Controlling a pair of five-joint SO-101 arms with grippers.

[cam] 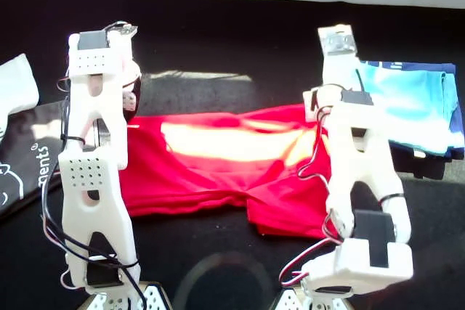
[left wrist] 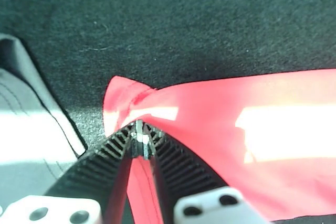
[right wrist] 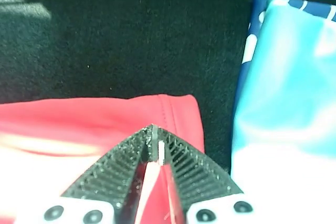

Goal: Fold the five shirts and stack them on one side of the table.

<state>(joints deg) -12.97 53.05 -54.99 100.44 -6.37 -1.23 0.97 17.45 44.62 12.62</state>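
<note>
1. High view: mid-tabletop (cam: 218, 41), red shirt (cam: 218, 165) spread between both arms, apparently mid-fold. Far right, folded stack (cam: 414, 110). Left edge, white shirt (cam: 14, 85) and black shirt (cam: 25, 157), not yet folded.
2. Left wrist view: left pincer (left wrist: 140, 137) clamped tight on red shirt's left corner.
3. Right wrist view: right pincer (right wrist: 155, 140) pinched tight on its right hem, just beside stacked light-blue shirt (right wrist: 283, 103). Seemingly about two done, three left.

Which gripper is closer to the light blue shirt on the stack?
Right. The right gripper pinches the red shirt just beside the light blue shirt; the left gripper pinches its opposite end.
</note>
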